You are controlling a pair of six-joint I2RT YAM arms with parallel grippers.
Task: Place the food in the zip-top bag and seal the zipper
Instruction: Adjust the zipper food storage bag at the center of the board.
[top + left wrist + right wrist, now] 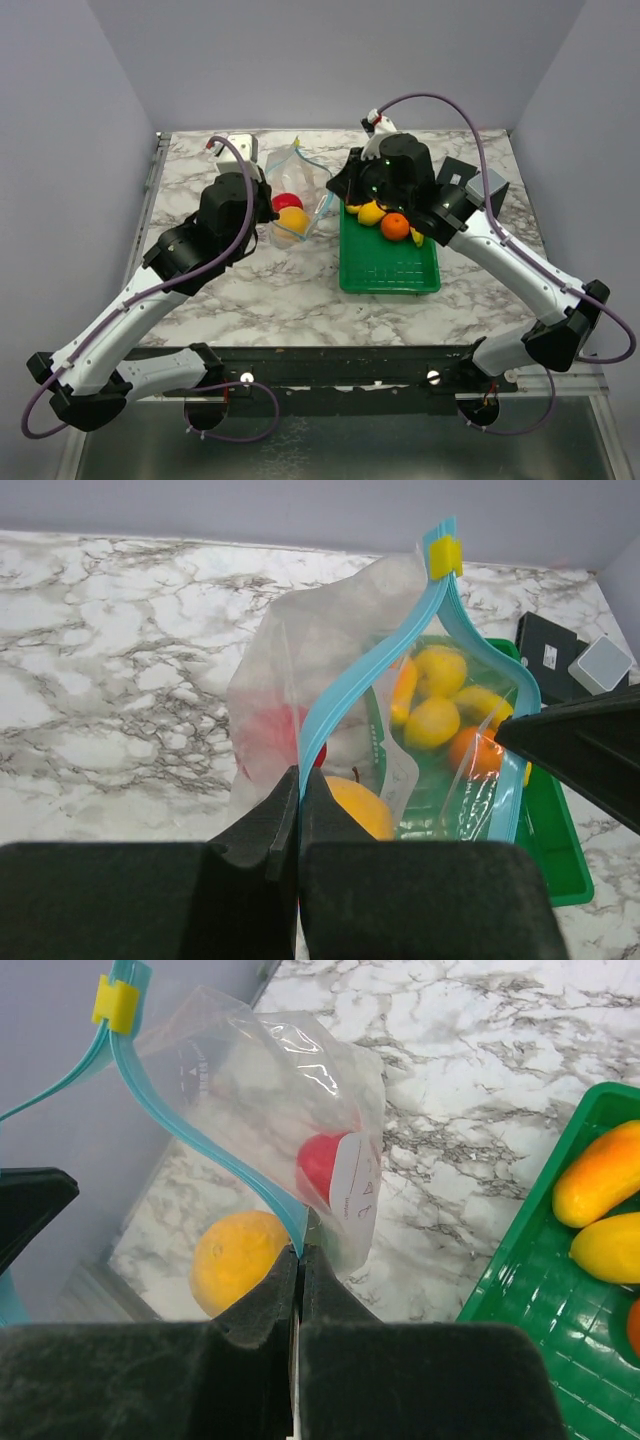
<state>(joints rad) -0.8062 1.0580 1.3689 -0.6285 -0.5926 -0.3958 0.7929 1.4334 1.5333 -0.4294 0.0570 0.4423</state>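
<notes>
Clear zip-top bag [291,192] held open just left of green tray [390,277] | left tool [298,782] and right tool [300,1252] each clamped on zipper [358,675] | risk: if one rim is released to fetch food [395,226] from tray, mouth may collapse.

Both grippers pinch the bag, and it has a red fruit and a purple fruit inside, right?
No purple one: the right wrist view shows an orange-yellow fruit beside the red fruit in the zip-top bag. Both the left gripper and right gripper do pinch its edge.
</notes>
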